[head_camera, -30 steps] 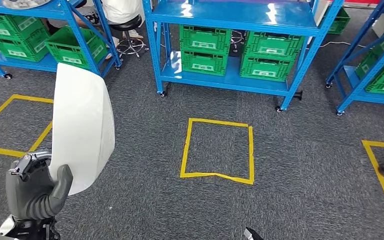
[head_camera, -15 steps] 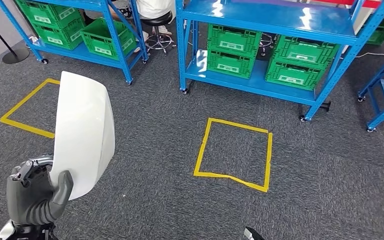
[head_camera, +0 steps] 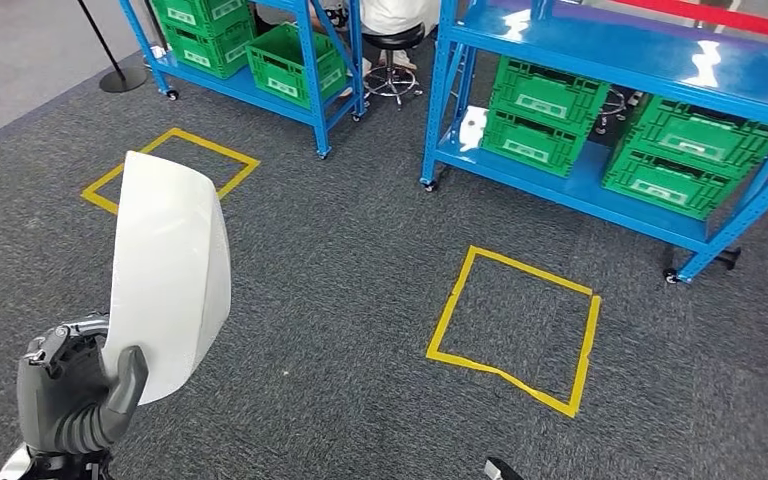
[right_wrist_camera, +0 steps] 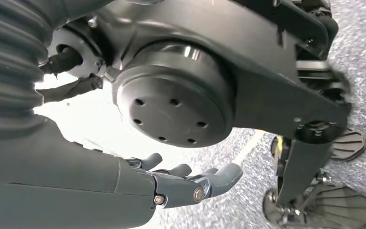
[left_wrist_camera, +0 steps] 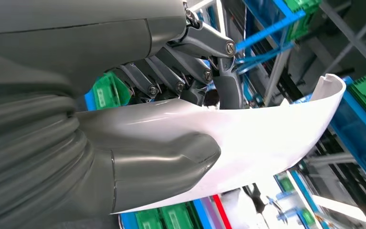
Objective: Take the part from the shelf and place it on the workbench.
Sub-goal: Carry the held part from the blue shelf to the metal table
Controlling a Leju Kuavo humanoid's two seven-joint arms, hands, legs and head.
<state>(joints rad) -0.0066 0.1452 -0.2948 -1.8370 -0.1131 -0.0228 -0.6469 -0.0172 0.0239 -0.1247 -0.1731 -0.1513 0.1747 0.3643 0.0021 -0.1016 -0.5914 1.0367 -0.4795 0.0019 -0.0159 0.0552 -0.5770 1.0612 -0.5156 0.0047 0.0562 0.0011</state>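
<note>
A white curved shell part (head_camera: 170,270) stands upright at the lower left of the head view, held by my left hand (head_camera: 75,395) at its bottom edge. The left wrist view shows the same part (left_wrist_camera: 262,138) clamped between the thick grey thumb (left_wrist_camera: 167,162) and the darker fingers (left_wrist_camera: 205,62). My right hand (right_wrist_camera: 190,183) hangs beside my body, its fingers apart and holding nothing.
Blue shelves (head_camera: 600,60) with several green crates (head_camera: 545,115) stand ahead, more shelving (head_camera: 260,60) at the far left. Yellow tape squares (head_camera: 515,325) mark the grey carpet. A person sits on a stool (head_camera: 395,55) behind the racks. A stanchion base (head_camera: 120,78) stands far left.
The picture has shifted right and tilted clockwise as the camera turned left. The shelves and tape square now sit further right. My left hand keeps holding the white part the same way.
</note>
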